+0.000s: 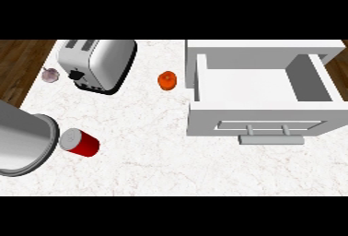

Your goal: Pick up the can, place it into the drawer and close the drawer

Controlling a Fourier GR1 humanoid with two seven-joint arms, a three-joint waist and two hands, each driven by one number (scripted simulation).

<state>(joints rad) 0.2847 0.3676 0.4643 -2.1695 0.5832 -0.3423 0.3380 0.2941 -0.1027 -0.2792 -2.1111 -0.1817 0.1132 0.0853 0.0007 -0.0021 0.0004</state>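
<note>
The can (79, 142) is red with a grey lid and stands upright on the white marble counter at the left. The white drawer (258, 113) stands pulled open at the right, its inside bare and its bar handle (270, 138) facing me. A broad grey metal object stands at the left edge, and its rim ends just left of the can. No black hand shows. The right arm is out of the picture.
A silver toaster (95, 64) stands at the back left with a small purplish garlic bulb (50, 74) beside it. A small orange-red round item (167, 80) lies just left of the drawer's side wall. Dark wooden floor shows past the counter's left edge.
</note>
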